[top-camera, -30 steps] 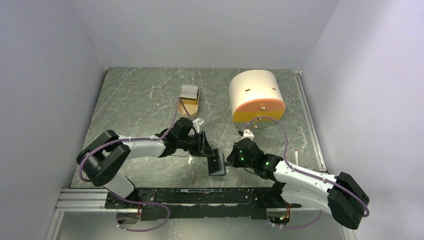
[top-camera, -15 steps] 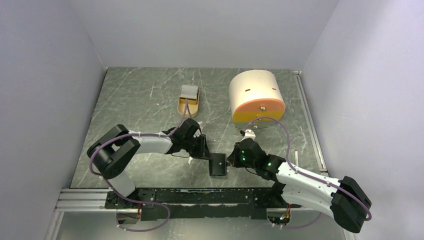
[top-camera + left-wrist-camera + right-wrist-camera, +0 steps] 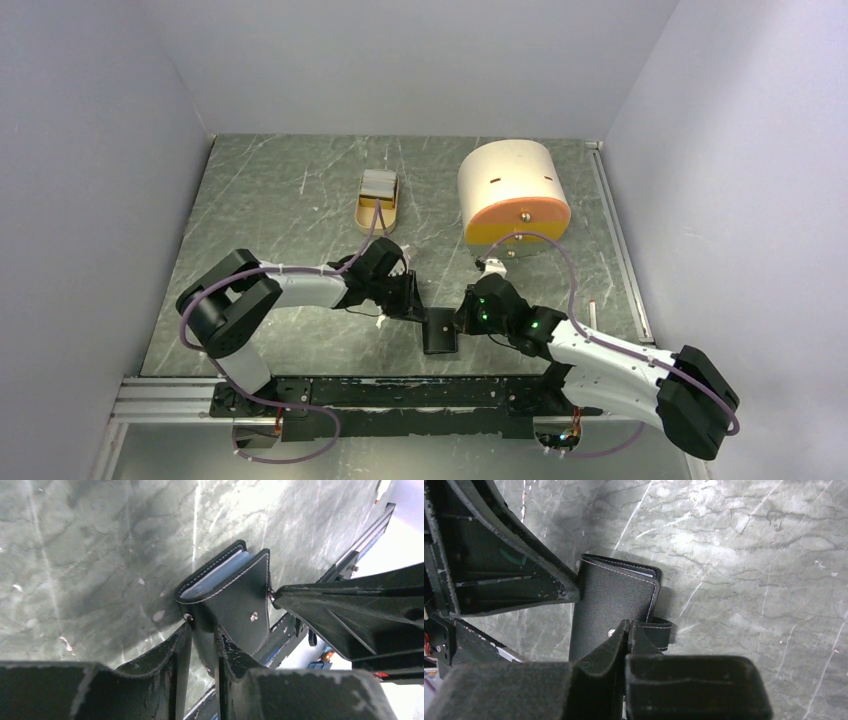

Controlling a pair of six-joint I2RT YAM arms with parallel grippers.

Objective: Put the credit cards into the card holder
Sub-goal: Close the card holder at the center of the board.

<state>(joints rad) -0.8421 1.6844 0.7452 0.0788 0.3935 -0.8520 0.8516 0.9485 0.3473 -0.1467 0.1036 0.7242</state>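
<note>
The card holder (image 3: 438, 332), a black wallet, lies folded near the table's front edge between both grippers. In the left wrist view the card holder (image 3: 235, 595) shows a blue-grey inner edge at its top. My left gripper (image 3: 202, 630) is slightly open at its near lower edge by a snap stud; it also shows from above (image 3: 415, 305). My right gripper (image 3: 629, 625) is pinched shut at the card holder (image 3: 611, 600) beside the snap tab (image 3: 660, 630); it also shows from above (image 3: 462, 318). The credit cards (image 3: 378, 184), whitish-grey, lie in the tan tray (image 3: 377, 213) farther back.
A big cream-and-orange cylinder (image 3: 512, 190) lies on its side at the back right, just beyond the right wrist. The metal rail (image 3: 400, 390) runs along the table's front edge close to the card holder. Grey walls close in the left, back and right.
The card holder stood open on edge with its blue-grey inside showing; it now lies folded shut and black. Both grippers have closed in on it, and the left arm's elbow has shifted right.
</note>
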